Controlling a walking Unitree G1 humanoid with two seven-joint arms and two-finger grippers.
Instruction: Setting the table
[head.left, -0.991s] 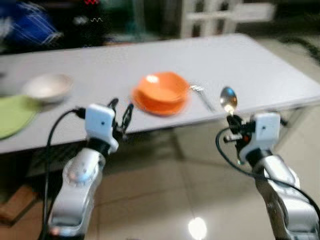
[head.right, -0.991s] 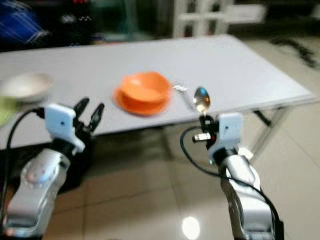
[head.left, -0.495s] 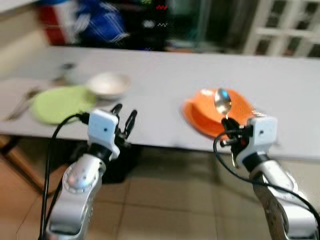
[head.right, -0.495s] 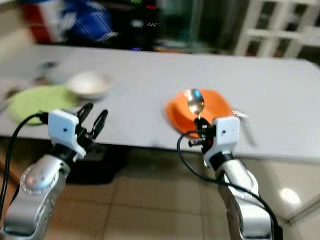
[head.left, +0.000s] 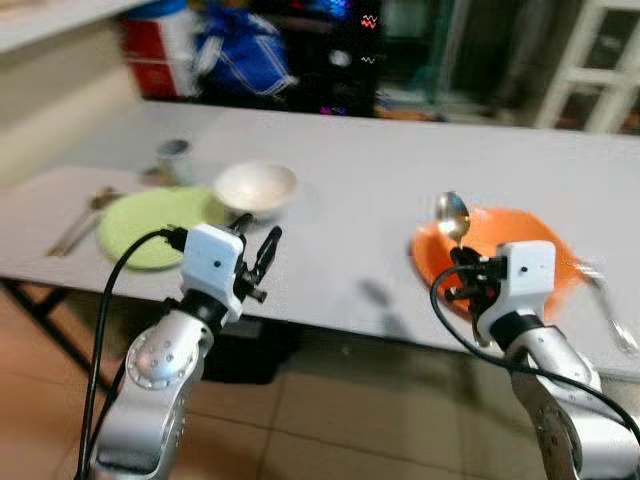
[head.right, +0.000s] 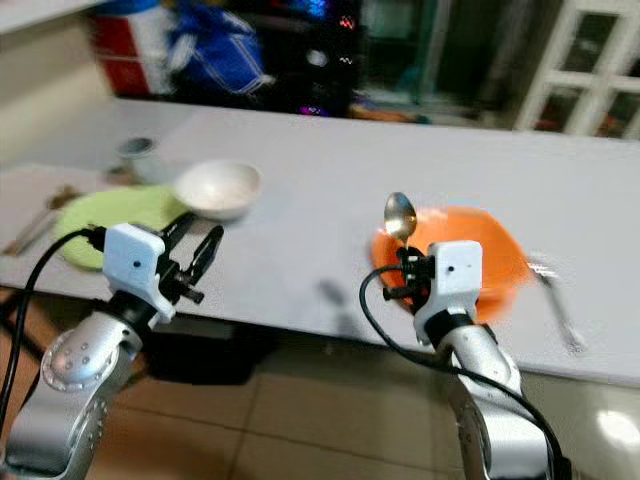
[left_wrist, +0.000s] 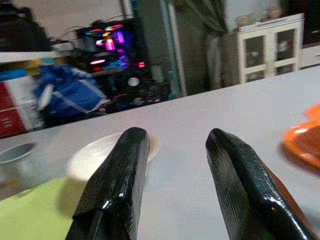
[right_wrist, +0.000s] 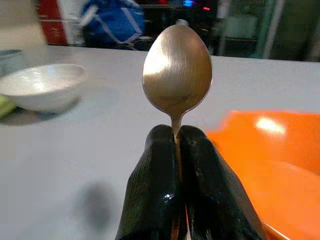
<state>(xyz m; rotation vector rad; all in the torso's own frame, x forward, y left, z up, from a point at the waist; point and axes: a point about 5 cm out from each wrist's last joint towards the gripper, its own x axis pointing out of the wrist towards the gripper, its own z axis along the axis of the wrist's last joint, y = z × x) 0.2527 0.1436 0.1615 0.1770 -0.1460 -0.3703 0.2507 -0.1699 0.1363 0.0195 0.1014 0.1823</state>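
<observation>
Grey tabletop (head.left: 350, 190), long, blurred at far edge. Right gripper (head.left: 462, 272) clamped on steel spoon (head.left: 452, 214), bowl upright above the fingers, held over near edge in front of orange dish (head.left: 520, 240). Fork (head.left: 610, 310) just beside orange dish, toward right end, near front edge. Left gripper (head.left: 256, 245) parted, nothing between fingers, hovering at near edge. White bowl (head.left: 256, 187) touching green plate (head.left: 155, 222) toward left end. Metal cup (head.left: 173, 158) behind green plate. Cutlery (head.left: 75, 222) beside green plate at left edge, blurred.
</observation>
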